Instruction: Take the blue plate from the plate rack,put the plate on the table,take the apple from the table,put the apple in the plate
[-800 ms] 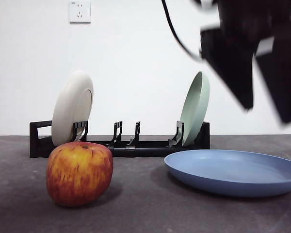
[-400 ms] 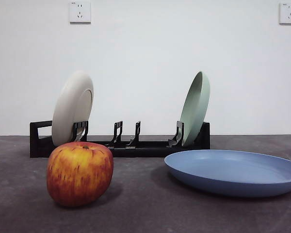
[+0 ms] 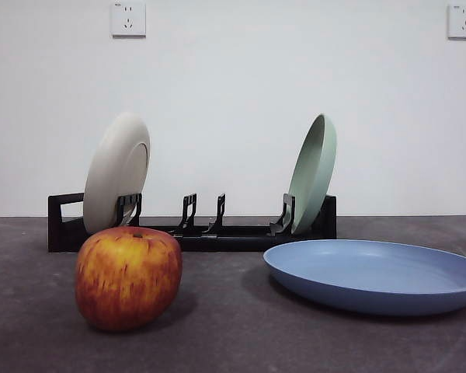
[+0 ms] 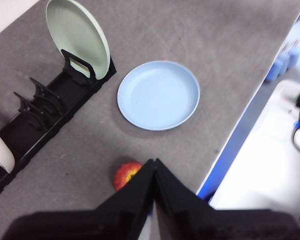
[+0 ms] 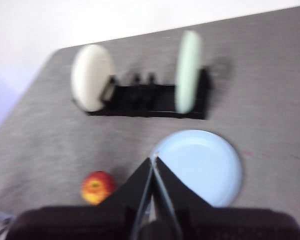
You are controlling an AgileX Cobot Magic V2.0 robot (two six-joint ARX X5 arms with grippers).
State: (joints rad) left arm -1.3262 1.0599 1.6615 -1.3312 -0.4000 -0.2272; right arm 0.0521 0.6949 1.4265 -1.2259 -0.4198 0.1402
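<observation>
The blue plate (image 3: 377,273) lies flat on the dark grey table (image 3: 233,334), in front of the right end of the black plate rack (image 3: 193,231). It also shows in the left wrist view (image 4: 158,95) and the right wrist view (image 5: 205,166). The red-yellow apple (image 3: 128,277) sits on the table to the plate's left, apart from it; it also shows in the left wrist view (image 4: 126,174) and the right wrist view (image 5: 97,187). My left gripper (image 4: 154,162) is shut and empty, high above the table. My right gripper (image 5: 153,161) is shut and empty, also high. Neither shows in the front view.
A beige plate (image 3: 116,172) stands in the rack's left end and a pale green plate (image 3: 313,172) in its right end. The table's edge (image 4: 250,107) runs close beyond the blue plate in the left wrist view.
A dark gripper that hung at the upper right of the front view a second ago has gone up out of view. The plate, apple and rack have not moved.
</observation>
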